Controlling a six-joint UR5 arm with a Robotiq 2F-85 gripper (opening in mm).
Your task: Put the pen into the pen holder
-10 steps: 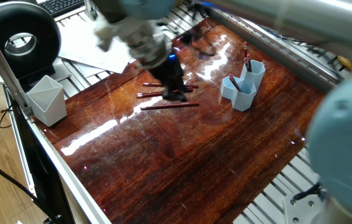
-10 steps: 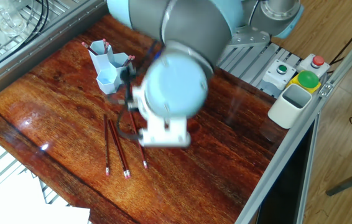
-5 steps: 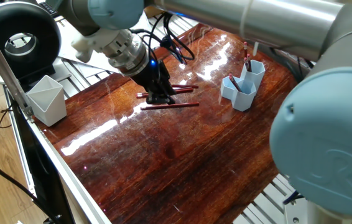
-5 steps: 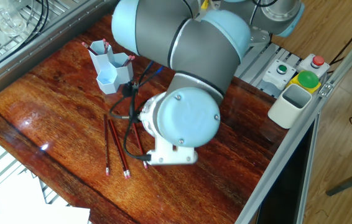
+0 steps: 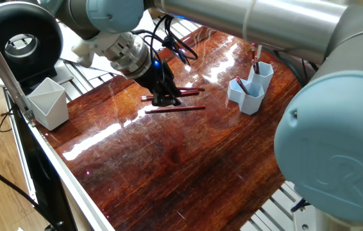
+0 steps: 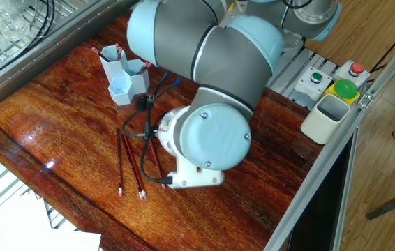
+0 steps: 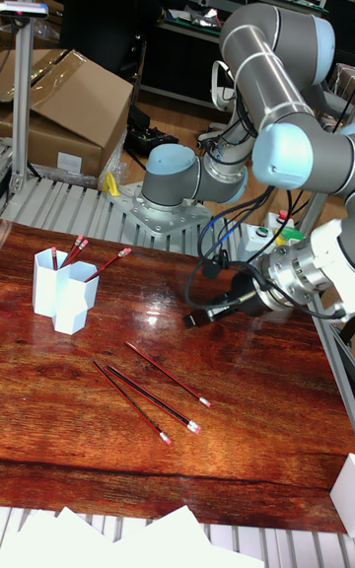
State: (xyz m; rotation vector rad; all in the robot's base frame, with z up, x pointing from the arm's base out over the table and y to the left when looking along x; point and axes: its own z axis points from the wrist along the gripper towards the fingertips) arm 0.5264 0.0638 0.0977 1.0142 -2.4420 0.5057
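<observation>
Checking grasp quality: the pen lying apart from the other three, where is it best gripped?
Grip the pen at mid-shaft, coming straight down, fingers closing across its length. It is thin and long and lies flat on the table, with bare wood on both sides; the other three pens lie close together.

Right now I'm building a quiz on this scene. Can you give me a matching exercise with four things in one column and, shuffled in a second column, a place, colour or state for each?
Things:
1. pen holder
2. angular cup
3. four loose pens
4. green button

Descriptions:
A. lying flat on the wooden tabletop
B. pale grey-white, standing at the table's edge
C. light blue, with pens standing in it
D. on a box beside the table, next to a red button

Pairs: 1-C, 2-B, 3-A, 4-D
</observation>
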